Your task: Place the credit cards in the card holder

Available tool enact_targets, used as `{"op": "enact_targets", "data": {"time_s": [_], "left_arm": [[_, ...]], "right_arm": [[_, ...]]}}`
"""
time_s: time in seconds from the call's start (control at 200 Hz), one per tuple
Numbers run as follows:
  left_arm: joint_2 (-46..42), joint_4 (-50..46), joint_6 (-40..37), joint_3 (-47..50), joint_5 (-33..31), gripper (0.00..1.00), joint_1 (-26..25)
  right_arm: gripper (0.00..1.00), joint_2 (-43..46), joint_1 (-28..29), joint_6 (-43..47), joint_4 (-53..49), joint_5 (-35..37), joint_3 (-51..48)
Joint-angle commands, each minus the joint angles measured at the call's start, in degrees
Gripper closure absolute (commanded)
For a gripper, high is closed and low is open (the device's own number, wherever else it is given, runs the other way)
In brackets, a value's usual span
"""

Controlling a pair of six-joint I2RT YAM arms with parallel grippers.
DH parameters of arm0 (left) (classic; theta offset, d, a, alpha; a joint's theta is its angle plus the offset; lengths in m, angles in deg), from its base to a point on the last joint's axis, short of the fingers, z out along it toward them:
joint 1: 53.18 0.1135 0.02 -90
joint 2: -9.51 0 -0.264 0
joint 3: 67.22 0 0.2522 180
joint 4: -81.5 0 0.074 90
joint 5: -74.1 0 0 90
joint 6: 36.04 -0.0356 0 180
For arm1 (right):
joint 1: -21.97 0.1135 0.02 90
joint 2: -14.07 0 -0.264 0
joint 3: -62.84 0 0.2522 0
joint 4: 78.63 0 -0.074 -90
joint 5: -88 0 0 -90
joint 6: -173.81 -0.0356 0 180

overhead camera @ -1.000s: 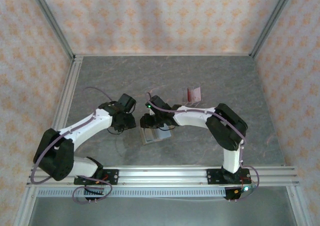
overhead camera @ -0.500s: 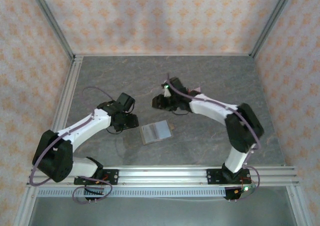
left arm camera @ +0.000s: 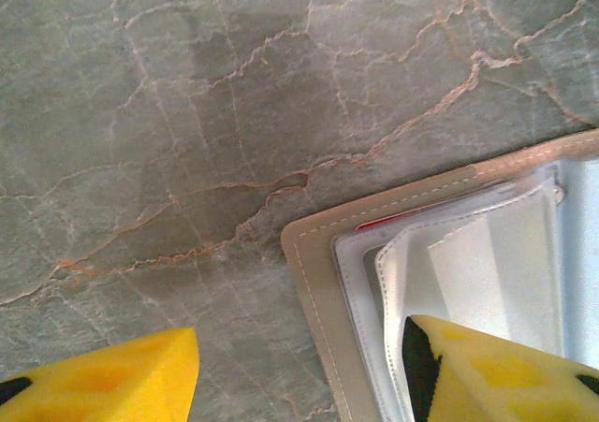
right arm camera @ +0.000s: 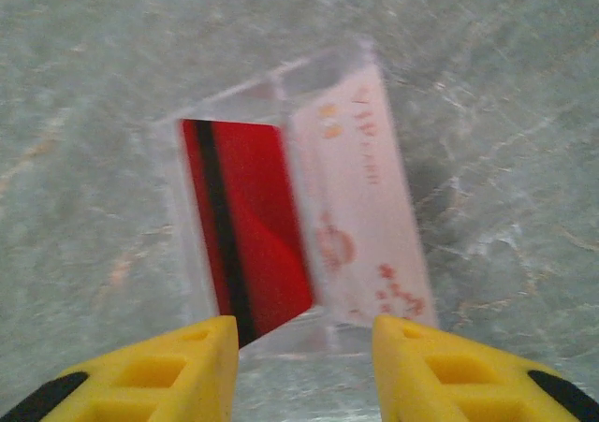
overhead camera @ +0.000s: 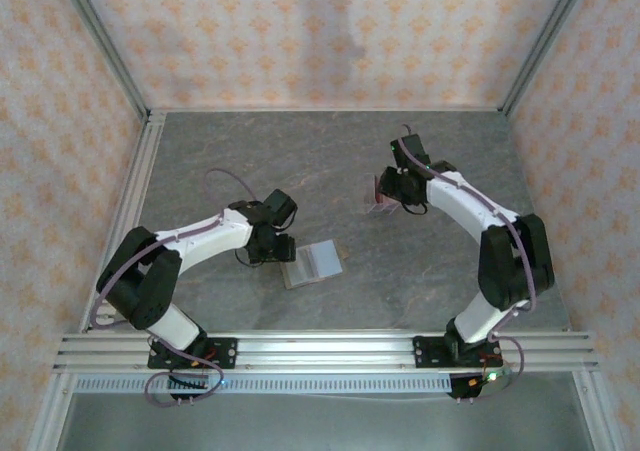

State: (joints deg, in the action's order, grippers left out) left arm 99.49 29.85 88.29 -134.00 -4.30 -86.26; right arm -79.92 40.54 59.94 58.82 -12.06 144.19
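The card holder (overhead camera: 316,262) lies open and flat on the table, tan rim (left arm camera: 323,282) and grey-clear pockets up. A thin red edge of a card (left arm camera: 393,221) shows inside a pocket. My left gripper (overhead camera: 279,248) is at its left edge, open (left arm camera: 299,385), with one yellow finger (left arm camera: 496,371) over the pockets and the other over bare table. A red credit card (right arm camera: 248,225) with a black stripe stands in a clear stand (overhead camera: 381,199). My right gripper (overhead camera: 394,185) hovers just short of it, open (right arm camera: 304,371), holding nothing.
A pale panel with reddish print (right arm camera: 360,216) stands beside the red card in the clear stand (right arm camera: 281,85). Metal rails (overhead camera: 135,201) border the grey marbled table (overhead camera: 300,161) at left and front. Patterned walls close the back and sides.
My right arm has swung from over the card holder to the clear stand at the back right. My left gripper has moved right to the holder's edge and opened wider.
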Motion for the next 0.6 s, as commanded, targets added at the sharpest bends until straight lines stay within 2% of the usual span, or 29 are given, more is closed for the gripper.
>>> {"op": "enact_targets", "data": {"time_s": [0.0,0.26,0.595], "left_arm": [[0.1,0.3,-1.4,-1.3,-0.6,0.39,-0.3],[0.8,0.5,-1.5,-1.3,-0.4,0.40,-0.2],[1.0,0.7,-1.4,-1.0,-0.1,0.40,-0.2]], "right_arm": [[0.58,-0.3,-1.8,1.0,-1.3,1.0,-0.8],[0.56,-3.1,-3.4,2.2,-1.6,2.3,1.3],[0.57,-6.7,-5.3,3.5,0.1,-0.1,3.5]]}}
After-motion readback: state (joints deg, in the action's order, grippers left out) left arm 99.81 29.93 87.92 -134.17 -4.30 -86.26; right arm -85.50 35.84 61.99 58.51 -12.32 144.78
